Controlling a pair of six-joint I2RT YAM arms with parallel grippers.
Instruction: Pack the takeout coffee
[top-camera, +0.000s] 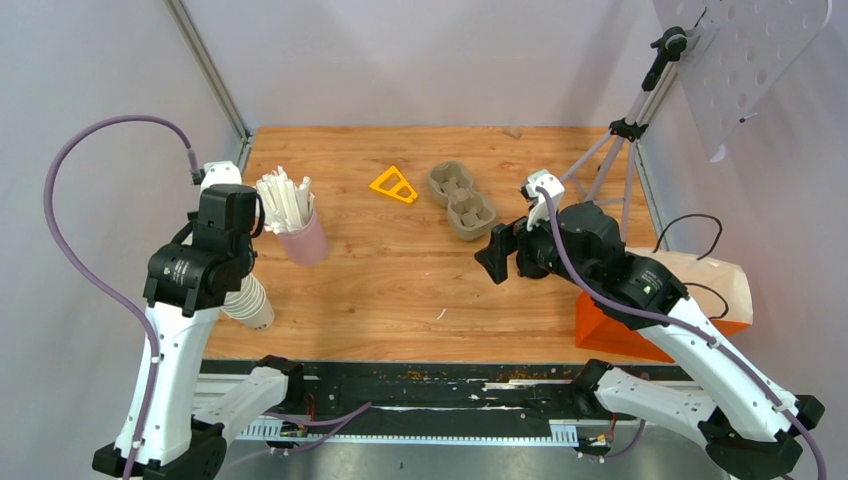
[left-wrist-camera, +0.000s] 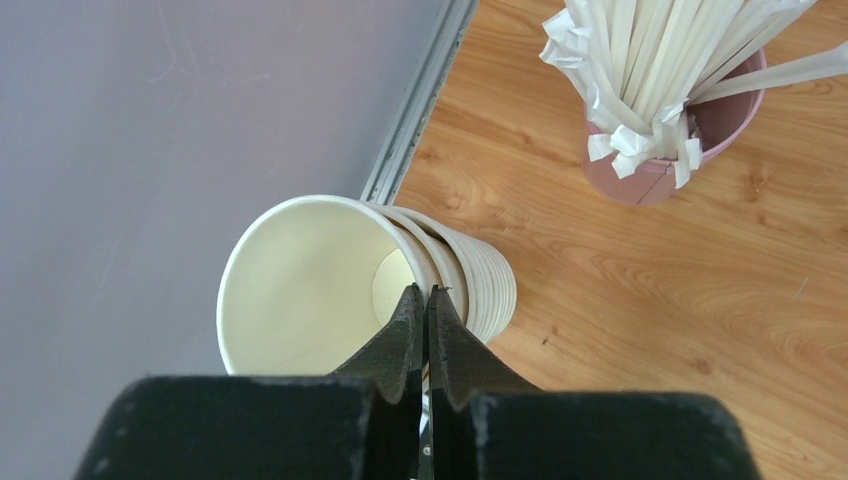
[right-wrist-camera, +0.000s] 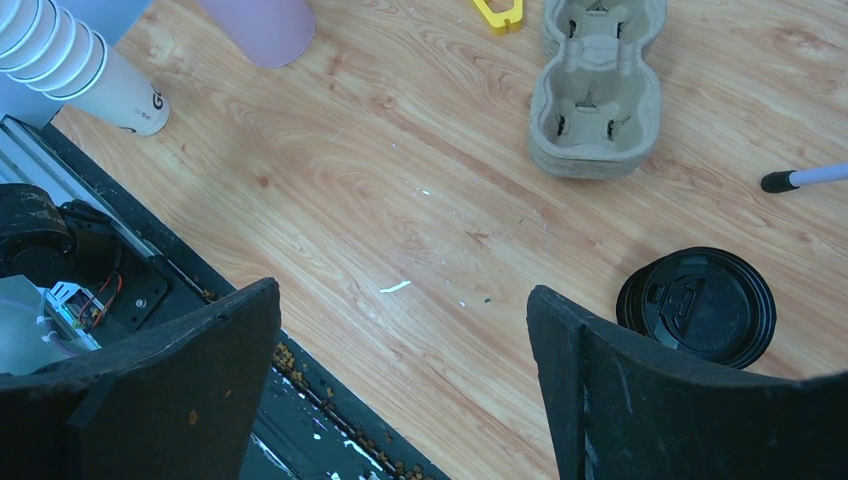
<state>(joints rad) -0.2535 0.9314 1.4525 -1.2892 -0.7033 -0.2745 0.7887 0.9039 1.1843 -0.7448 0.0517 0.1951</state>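
Note:
No white cup with a black lid is in view. A stack of lidless cream paper cups (top-camera: 249, 302) leans at the table's left edge, its open mouth facing up in the left wrist view (left-wrist-camera: 300, 290). My left gripper (left-wrist-camera: 421, 290) is shut across the top cup's rim, one finger inside and one outside. A stack of black lids (right-wrist-camera: 697, 305) lies on the table beside my right gripper (right-wrist-camera: 400, 330). That gripper is open, empty and above bare wood; it also shows in the top view (top-camera: 497, 255).
A grey-brown pulp cup carrier (top-camera: 461, 198) lies at the back centre, also in the right wrist view (right-wrist-camera: 597, 95). A pink cup of wrapped straws (top-camera: 300, 235) stands near the left arm. A yellow triangle (top-camera: 394, 185), a tripod (top-camera: 630, 130) and an orange box (top-camera: 610, 330) are also present.

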